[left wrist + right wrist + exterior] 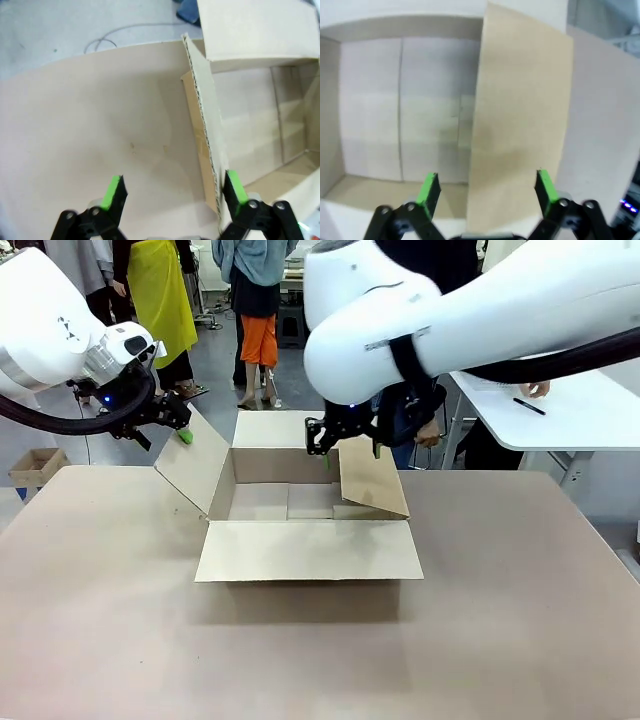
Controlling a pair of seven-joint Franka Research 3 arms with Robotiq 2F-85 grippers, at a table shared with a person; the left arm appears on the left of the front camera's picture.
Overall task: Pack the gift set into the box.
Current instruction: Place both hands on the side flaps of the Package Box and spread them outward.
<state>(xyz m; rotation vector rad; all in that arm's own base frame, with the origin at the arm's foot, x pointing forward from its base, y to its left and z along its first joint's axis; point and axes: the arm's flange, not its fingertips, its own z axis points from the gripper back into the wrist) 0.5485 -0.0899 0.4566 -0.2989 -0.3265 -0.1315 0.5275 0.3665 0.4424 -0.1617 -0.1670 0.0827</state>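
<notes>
While the brown cardboard box (310,552) sits open at the middle of the table (120,620), three of its four flaps spread, the left gripper (181,431) hovers with fingers apart, the left flap (195,470)'s top edge between them. The right gripper (333,452), also spread, hangs over the right flap (372,480). The corrugated card looks light and stiff but easily creased, so the flap edges seem the best hold.

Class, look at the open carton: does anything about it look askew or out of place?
Yes: the right flap of the box leans inward over the opening, while the other three stand clear of it. The open right gripper straddles it.
</notes>
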